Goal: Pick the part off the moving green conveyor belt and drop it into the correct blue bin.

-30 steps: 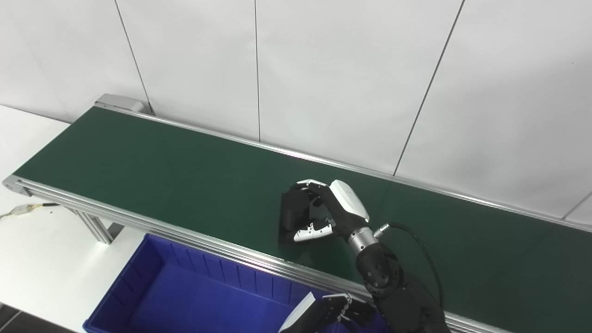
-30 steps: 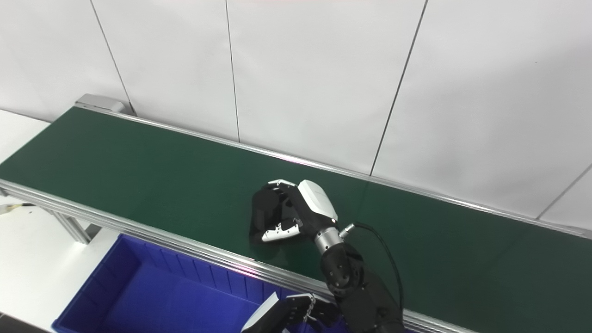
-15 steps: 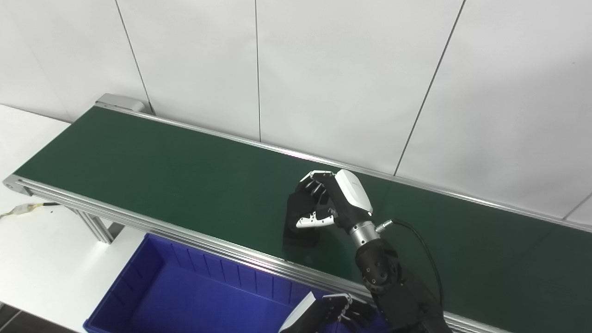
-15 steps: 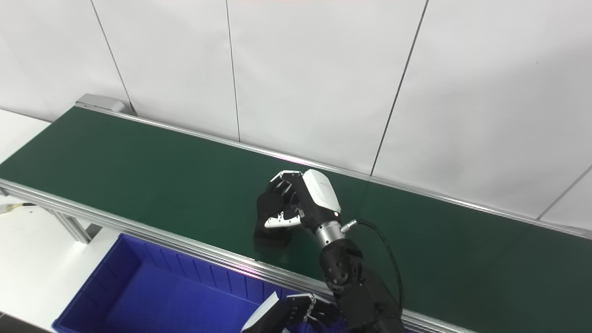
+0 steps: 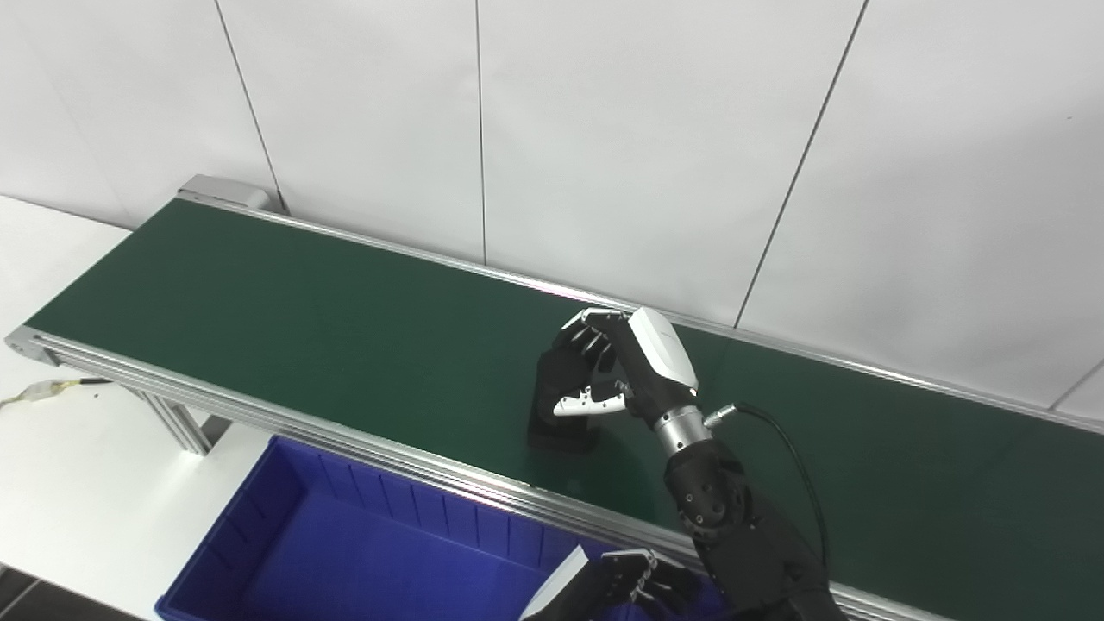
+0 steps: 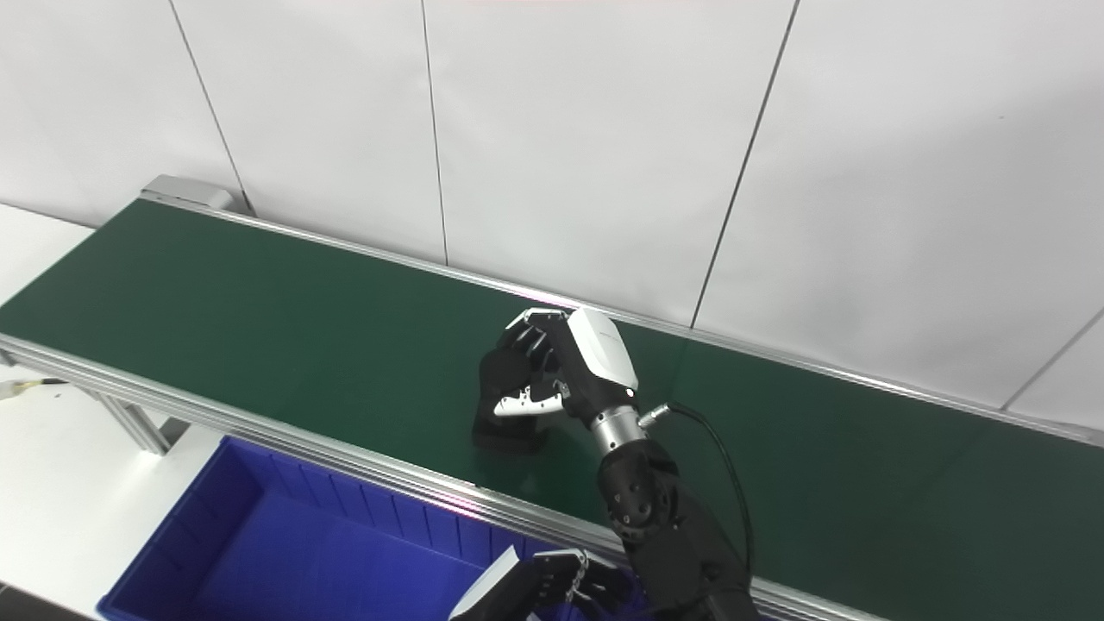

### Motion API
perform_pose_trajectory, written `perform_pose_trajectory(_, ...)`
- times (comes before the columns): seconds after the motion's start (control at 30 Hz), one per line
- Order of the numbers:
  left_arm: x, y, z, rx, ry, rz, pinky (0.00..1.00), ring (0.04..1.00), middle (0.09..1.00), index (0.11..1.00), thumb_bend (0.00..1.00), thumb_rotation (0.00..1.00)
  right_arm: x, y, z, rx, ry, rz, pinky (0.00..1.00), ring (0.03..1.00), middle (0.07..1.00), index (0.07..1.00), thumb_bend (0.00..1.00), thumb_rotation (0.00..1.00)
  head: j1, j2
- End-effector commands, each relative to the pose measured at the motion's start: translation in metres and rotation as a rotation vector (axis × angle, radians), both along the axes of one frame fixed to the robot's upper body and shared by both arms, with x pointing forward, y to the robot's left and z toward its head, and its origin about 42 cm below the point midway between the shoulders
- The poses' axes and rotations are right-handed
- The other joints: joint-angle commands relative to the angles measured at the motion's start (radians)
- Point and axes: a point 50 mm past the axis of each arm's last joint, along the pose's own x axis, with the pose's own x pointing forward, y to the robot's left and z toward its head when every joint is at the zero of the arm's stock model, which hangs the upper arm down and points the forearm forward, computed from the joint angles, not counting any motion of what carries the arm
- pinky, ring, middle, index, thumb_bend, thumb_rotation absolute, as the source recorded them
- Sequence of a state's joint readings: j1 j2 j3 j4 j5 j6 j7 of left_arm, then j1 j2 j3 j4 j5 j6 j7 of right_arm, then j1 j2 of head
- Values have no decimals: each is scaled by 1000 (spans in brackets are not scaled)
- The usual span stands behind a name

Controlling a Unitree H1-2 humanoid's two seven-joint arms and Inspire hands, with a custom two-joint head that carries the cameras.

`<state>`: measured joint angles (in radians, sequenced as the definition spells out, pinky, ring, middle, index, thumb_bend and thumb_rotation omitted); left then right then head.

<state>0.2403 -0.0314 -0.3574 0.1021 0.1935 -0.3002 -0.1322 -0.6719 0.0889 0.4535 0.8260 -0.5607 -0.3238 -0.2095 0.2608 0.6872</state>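
Observation:
My right hand [image 5: 642, 371] is shut on a black block-shaped part [image 5: 556, 384] over the green conveyor belt [image 5: 302, 310], near the belt's front rail. Fingers wrap the part's top and the thumb presses its front. The part's lower end hangs just at the belt, and I cannot tell whether it touches. A blue bin [image 5: 431, 517] stands below the front rail, left of the hand. My left hand [image 5: 621, 582] shows only partly at the bottom edge, beside the bin's right end, and its fingers look curled.
A silver rail [image 5: 345, 435] runs along the belt's front edge between the held part and the bin. A white wall stands behind the belt. A white tabletop [image 5: 78, 483] lies at the left with a cable end [image 5: 39, 392] on it.
The right hand has closed round the black part and risen a little, drifting right and toward the wall, tipping the part more upright. The left hand has stayed put.

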Motion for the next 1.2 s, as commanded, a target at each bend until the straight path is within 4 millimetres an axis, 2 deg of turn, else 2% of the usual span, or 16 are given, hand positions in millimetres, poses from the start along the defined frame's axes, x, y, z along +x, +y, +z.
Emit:
perform_pose_trajectory(0.0, -1, -9, 10, -33, -40, 1, 574, 642, 678, 663, 770, 627, 4, 7, 28, 99, -78, 15, 322, 397, 444, 512, 528, 0, -9, -3)
perform_pose_trajectory(0.13, -1, -6, 10, -31, -41, 1, 556, 625, 673, 661, 764, 624, 2, -4, 37, 190, -65, -5, 316, 383, 430, 514, 527, 0, -26, -12)
perform_pose_trajectory(0.23, 1, -2, 9, -32, -33, -2, 562, 633, 679, 668, 774, 628, 2, -23, 46, 275, -60, -33, 345, 397, 464, 530, 519, 0, -50, -21)
perform_pose_trajectory(0.5, 4, 9, 6, -23, -28, 0, 561, 632, 678, 670, 771, 629, -6, -68, 81, 323, -125, -81, 365, 406, 483, 530, 517, 0, -110, -40)
perform_pose_trajectory(0.6, 4, 12, 6, -24, -30, 1, 561, 629, 675, 672, 754, 625, -9, -74, 88, 333, -132, -88, 361, 404, 484, 530, 517, 0, -116, -42)
perform_pose_trajectory(0.63, 5, 14, 5, -21, -32, 1, 561, 629, 675, 672, 753, 624, -9, -73, 89, 334, -133, -89, 361, 404, 484, 530, 517, 0, -146, -48)
perform_pose_trajectory(0.83, 6, 25, 5, -37, -47, 8, 500, 578, 663, 667, 687, 586, -28, -108, 116, 347, -213, -123, 355, 410, 487, 525, 518, 0, -214, -54)
perform_pose_trajectory(0.87, 6, 28, 5, -37, -48, 10, 496, 575, 662, 666, 683, 581, -33, -114, 120, 352, -219, -130, 357, 410, 488, 524, 518, 0, -244, -55)
perform_pose_trajectory(0.9, 6, 30, 5, -36, -49, 11, 504, 588, 661, 665, 691, 585, -36, -119, 122, 355, -222, -134, 365, 409, 482, 529, 518, 0, -244, -55)
perform_pose_trajectory(1.0, 7, 37, 6, -37, -53, 17, 527, 609, 660, 664, 681, 584, -48, -132, 128, 354, -234, -148, 386, 413, 478, 531, 518, 0, -304, -53)
perform_pose_trajectory(1.17, 8, 47, 9, -32, -65, 36, 558, 623, 665, 668, 651, 595, -71, -152, 133, 326, -247, -180, 370, 408, 471, 531, 518, 0, -352, -45)
